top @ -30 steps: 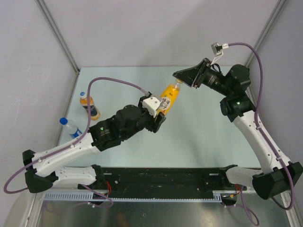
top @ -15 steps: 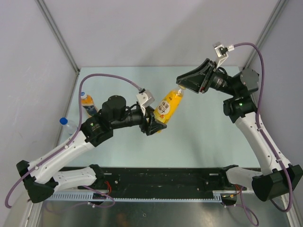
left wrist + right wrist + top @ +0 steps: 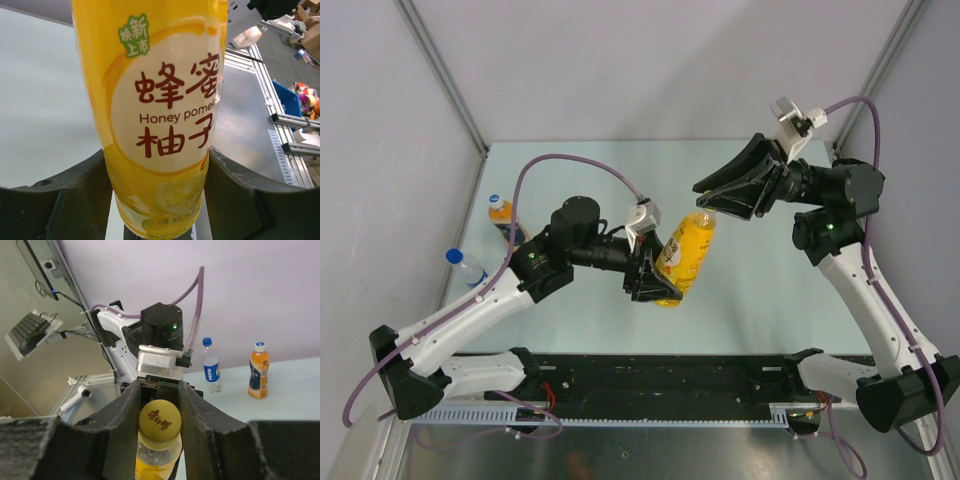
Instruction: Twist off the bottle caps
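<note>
My left gripper (image 3: 656, 278) is shut on the lower body of the tall yellow-orange bottle (image 3: 688, 248) and holds it tilted above the table. In the left wrist view that bottle (image 3: 160, 100) fills the gap between both fingers (image 3: 75, 195). My right gripper (image 3: 706, 203) is shut on its yellow cap (image 3: 160, 421), which sits on the bottle neck between the two pads (image 3: 127, 415). The short orange bottle (image 3: 504, 217) and the clear water bottle (image 3: 472, 269) stand at the table's left edge, capped and untouched. Both also show in the right wrist view, orange bottle (image 3: 259, 374) and water bottle (image 3: 211, 369).
The table's left wall rail (image 3: 470, 190) runs close to the two standing bottles. A black rail (image 3: 660, 378) with the arm bases lies along the near edge. Purple cables (image 3: 570, 165) loop above both arms.
The left arm has carried the yellow-orange bottle nearer and slightly right, turning it more upright. The right gripper followed, still clamped on the cap.
</note>
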